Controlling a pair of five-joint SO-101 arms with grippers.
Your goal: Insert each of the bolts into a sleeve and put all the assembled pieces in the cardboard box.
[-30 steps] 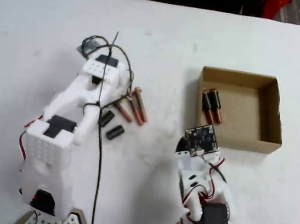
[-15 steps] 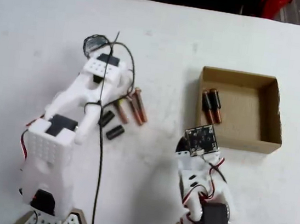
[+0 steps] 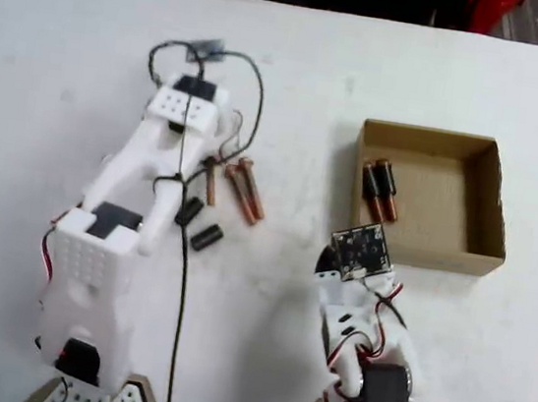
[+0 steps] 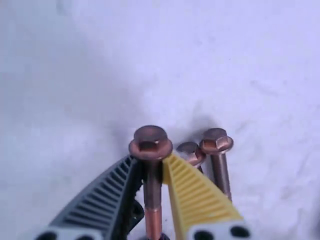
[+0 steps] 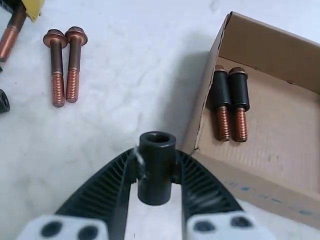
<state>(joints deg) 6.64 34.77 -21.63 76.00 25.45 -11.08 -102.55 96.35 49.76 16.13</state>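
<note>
Bolt [image 4: 150, 146] is clamped in the left jaws, sleeve [image 5: 156, 167] in the right jaws; best bring the threaded tip square to the bore, then push gently.

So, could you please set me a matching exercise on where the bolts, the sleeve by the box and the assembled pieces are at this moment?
Things:
1. assembled pieces
2. pair of loose bolts
3. bolt apart from the pair
4. sleeve nearest the box

Places:
A. clamped in the right gripper
B. lying on the table
C. clamped in the left gripper
D. inside the cardboard box

Pairs: 1-D, 2-B, 3-C, 4-A.
</note>
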